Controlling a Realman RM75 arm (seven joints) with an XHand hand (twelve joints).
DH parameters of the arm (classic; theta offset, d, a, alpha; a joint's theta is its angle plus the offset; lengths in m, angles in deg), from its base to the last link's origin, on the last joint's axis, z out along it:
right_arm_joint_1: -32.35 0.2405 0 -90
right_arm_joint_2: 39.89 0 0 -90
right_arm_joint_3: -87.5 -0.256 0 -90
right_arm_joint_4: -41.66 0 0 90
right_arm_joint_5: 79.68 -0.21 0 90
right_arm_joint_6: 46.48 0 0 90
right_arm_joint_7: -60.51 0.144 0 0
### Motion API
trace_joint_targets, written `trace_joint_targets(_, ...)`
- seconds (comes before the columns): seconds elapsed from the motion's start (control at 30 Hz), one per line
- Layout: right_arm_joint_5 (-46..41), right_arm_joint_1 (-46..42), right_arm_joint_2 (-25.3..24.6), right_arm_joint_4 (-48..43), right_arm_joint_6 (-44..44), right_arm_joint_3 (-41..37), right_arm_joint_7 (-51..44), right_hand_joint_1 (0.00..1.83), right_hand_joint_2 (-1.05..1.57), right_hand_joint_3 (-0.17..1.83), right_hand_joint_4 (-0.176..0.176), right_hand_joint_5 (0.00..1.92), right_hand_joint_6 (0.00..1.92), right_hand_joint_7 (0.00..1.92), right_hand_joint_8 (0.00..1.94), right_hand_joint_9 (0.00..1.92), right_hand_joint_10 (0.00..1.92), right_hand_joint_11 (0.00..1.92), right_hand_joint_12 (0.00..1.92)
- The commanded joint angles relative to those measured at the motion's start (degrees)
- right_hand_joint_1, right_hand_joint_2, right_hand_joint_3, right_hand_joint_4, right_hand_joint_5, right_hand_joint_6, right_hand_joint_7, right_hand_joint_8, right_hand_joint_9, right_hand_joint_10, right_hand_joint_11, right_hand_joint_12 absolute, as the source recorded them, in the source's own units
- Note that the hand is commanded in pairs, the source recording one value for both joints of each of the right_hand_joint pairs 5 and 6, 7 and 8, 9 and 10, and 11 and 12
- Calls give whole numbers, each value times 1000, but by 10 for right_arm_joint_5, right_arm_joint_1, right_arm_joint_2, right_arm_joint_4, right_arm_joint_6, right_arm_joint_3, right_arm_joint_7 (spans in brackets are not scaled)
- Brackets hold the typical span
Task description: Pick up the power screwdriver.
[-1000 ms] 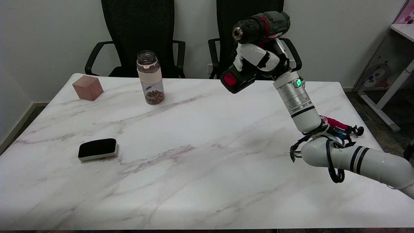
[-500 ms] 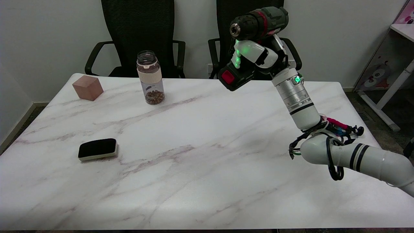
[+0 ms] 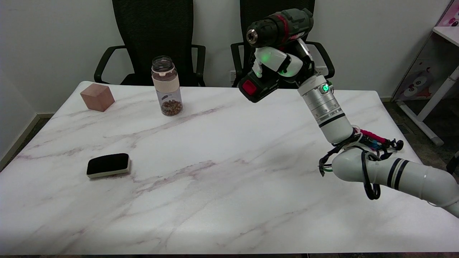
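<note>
The power screwdriver (image 3: 278, 25) is dark green and black with a red band and a red-buttoned battery base (image 3: 255, 87). It hangs high in the air above the table's far edge, its chuck pointing left towards the camera. My right hand (image 3: 279, 61) grips its handle, fingers wrapped around it, lit by a green glow. The handle itself is mostly hidden by the fingers.
On the marble table (image 3: 215, 161) stand a clear jar with brown contents (image 3: 167, 86) and a wooden cube (image 3: 97, 96) at the far left. A black board eraser (image 3: 108, 165) lies nearer on the left. Two black office chairs (image 3: 154, 39) sit behind the table.
My right hand has carried the screwdriver slightly left, still lifted well clear of the table. A green glow now shows on the fingers.
</note>
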Motion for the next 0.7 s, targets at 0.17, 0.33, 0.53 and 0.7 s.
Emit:
trace_joint_targets(0.17, -7, 1, -6, 11, -29, 3, -18, 897, 754, 788, 176, 1920, 1920, 1920, 1920, 1920, 1920, 1920, 1920)
trace_joint_targets(0.33, -36, -2, -14, 18, -31, 5, -43, 896, 754, 786, 176, 1920, 1920, 1920, 1920, 1920, 1920, 1920, 1920)
trace_joint_targets(0.53, -75, -5, -20, 32, -31, 13, -88, 895, 759, 775, 176, 1920, 1920, 1920, 1920, 1920, 1920, 1920, 1920)
trace_joint_targets(0.7, -101, -7, -20, 42, -31, 13, -115, 895, 756, 765, 176, 1920, 1920, 1920, 1920, 1920, 1920, 1920, 1920)
